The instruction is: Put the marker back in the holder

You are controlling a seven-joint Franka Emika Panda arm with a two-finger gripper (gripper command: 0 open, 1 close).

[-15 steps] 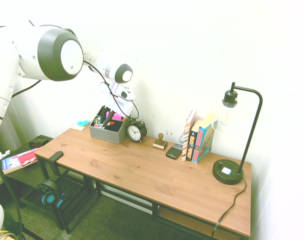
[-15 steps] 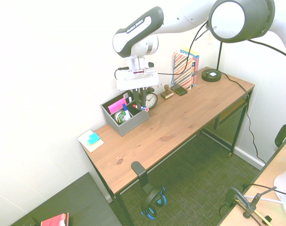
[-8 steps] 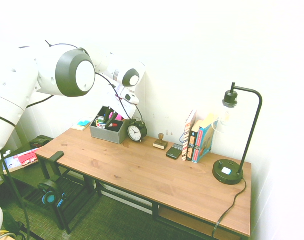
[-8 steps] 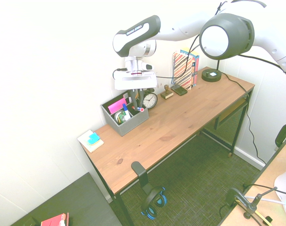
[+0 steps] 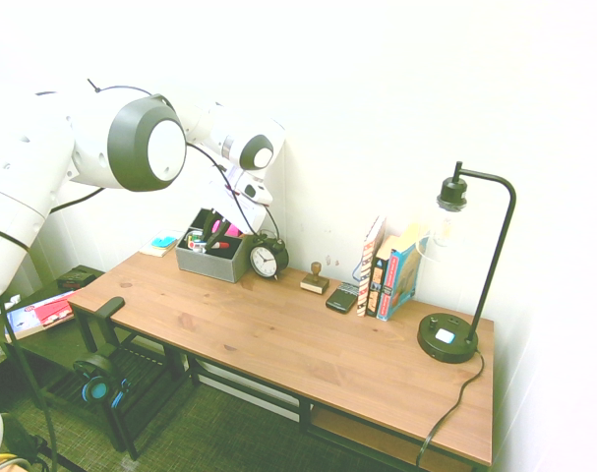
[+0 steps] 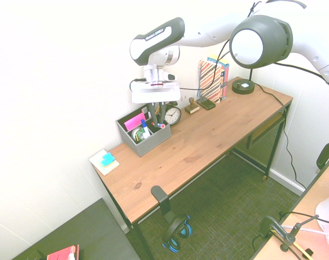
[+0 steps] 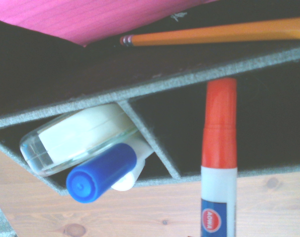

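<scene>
Since a second earlier, we had swung the arm's big elbow joint [image 6: 256, 43] and tilted the gripper [image 6: 158, 124], and the marker [image 7: 219, 180] had turned with it. The jaws stood clenched on the marker, over the grey holder [image 6: 153, 142]. We saw a white barrel, a bright red cap and a dark blue label with a red round logo; in the second exterior view its far end looked red too. The cap lay across the roomier front compartment, beside the one with the blue-capped marker [image 7: 103, 173] and a clear, rounded item [image 7: 80, 136]. A pencil [image 7: 214, 34] and a pink item [image 7: 90, 17] showed behind. How deep the marker sat, we couldn't fairly judge, the fingers partly hiding it.
</scene>
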